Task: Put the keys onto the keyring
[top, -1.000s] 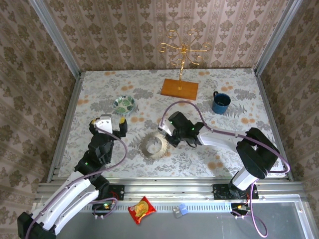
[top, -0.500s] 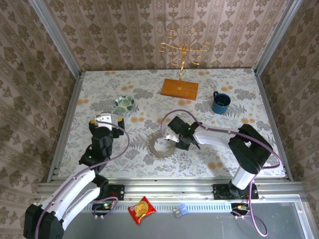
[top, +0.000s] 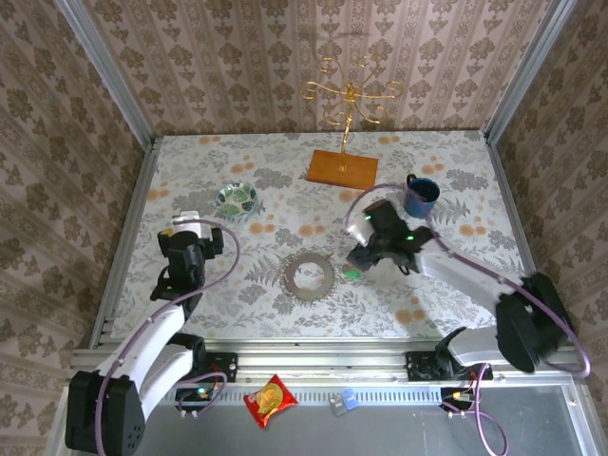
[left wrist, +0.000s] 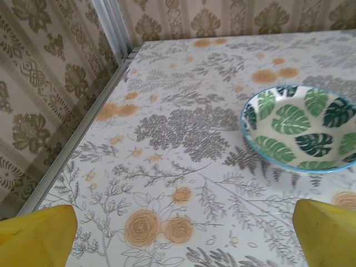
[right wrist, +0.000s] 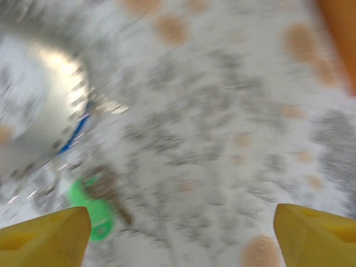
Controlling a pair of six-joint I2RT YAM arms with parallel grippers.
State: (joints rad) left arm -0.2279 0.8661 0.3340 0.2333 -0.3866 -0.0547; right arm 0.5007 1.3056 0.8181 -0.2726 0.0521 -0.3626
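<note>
Release! Right gripper [right wrist: 183,236] springs wide open and swings away right, holding nothing; keyring [top: 310,275] now lies flat mid-table, green key [top: 351,274] just right of it, blue key [right wrist: 75,130] a blurred streak at its rim. Threaded or loose, I cannot tell. Left gripper [left wrist: 183,233] hangs open, empty, near the bowl [left wrist: 303,130]
</note>
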